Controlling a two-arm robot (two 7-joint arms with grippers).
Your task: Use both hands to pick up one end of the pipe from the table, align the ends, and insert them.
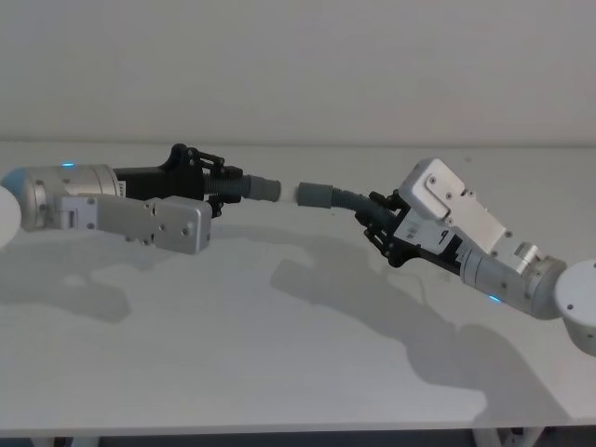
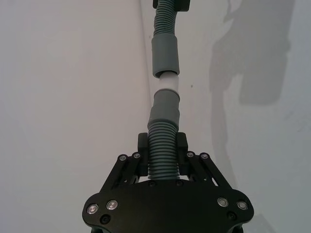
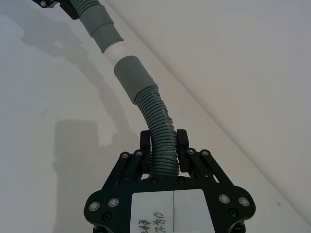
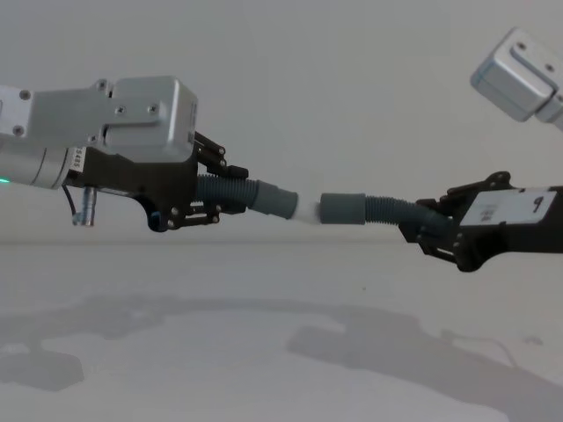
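Both pipe pieces are being held up above the table (image 1: 279, 354), end to end, with their shadows being cast on the white surface below.

The straight piece (image 1: 244, 187) is being pinched by the left gripper (image 1: 209, 179), whose fingers (image 2: 142, 145) are being pressed against the ribbed hose on either side. In the chest view this piece (image 4: 251, 197) is being held roughly level, its grey cuff pointing toward the robot's right, with the left gripper (image 4: 207, 189) clamped on the ribs just behind the cuff.

The curved piece (image 1: 340, 198) is being pinched by the right gripper (image 1: 377, 219), its fingers (image 3: 182, 141) likewise being pressed onto the ribbed hose. From the grip the hose (image 3: 155, 116) is bending toward its open cuff (image 3: 130, 72), which is being pointed at the other piece.

The white spigot (image 4: 308, 210) is being shown between the two cuffs. In the left wrist view the spigot (image 2: 168, 82) is bridging the straight piece's cuff (image 2: 165, 104) and the far cuff (image 2: 165, 56); how deep it is seated cannot be told. The two cuffs are being kept nearly in line, slightly apart, with white showing between them.
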